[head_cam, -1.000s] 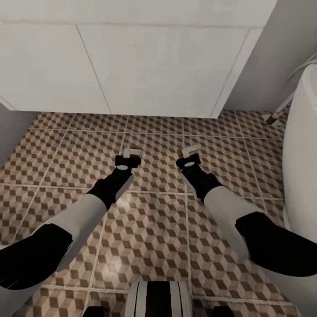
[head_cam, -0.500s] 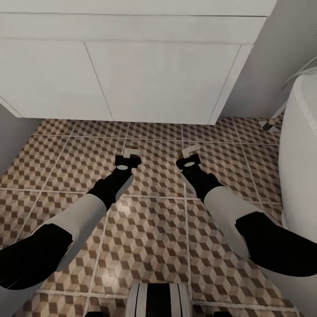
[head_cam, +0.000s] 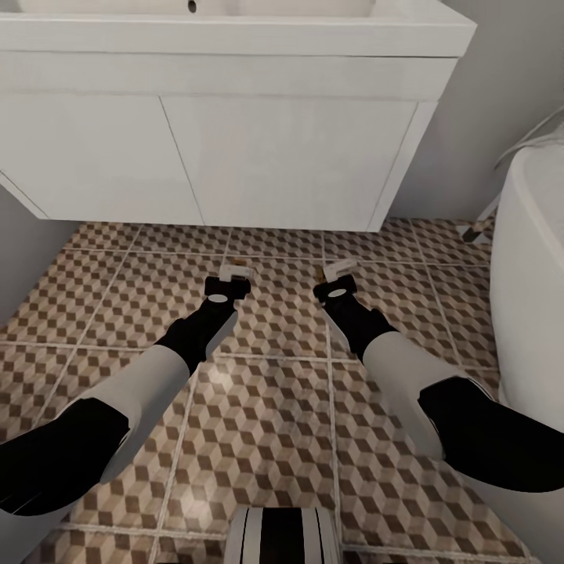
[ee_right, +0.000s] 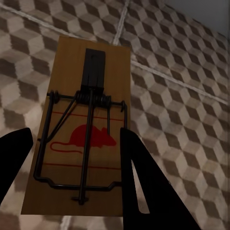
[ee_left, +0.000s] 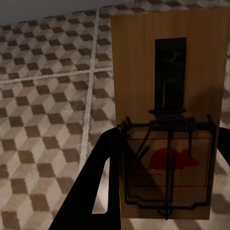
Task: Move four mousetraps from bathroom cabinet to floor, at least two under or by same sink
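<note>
Matt wooden mousetraps with dark wire; smooth tiled bathroom floor.

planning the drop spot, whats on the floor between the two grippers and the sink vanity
Head view: bare cube-pattern floor tiles lie between the left gripper, the right gripper and the sink vanity. Each gripper holds a mousetrap.

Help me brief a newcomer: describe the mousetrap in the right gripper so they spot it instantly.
Start at the white vanity unit under the sink. On the cube-patterned floor before it, two white-and-black arms reach forward; the right gripper holds a mousetrap. It is the one nearer the white bathtub.
</note>
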